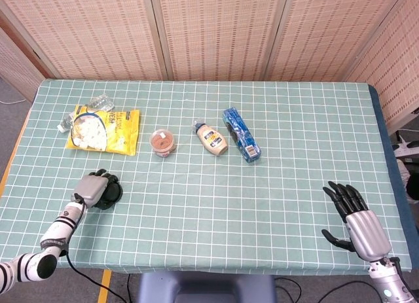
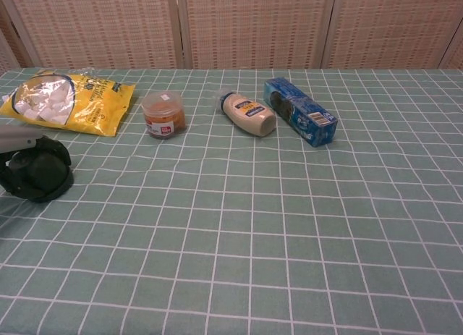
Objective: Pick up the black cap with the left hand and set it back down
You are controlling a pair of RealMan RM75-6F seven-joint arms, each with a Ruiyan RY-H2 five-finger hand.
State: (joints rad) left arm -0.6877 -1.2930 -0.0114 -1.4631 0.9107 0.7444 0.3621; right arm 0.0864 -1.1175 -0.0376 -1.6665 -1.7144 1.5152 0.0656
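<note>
Resting atop the black cap, left hand gripping it; right hand splayed, holding nothing.

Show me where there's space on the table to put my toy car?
The big bare patch is the middle, in front of the jar, bottle and blue box, reaching toward the right robot hand. It is crowded by the snack bag and black cap under the left robot hand.

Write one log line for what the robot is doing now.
left hand: on black cap | cap: on table | right hand: open, idle
</note>
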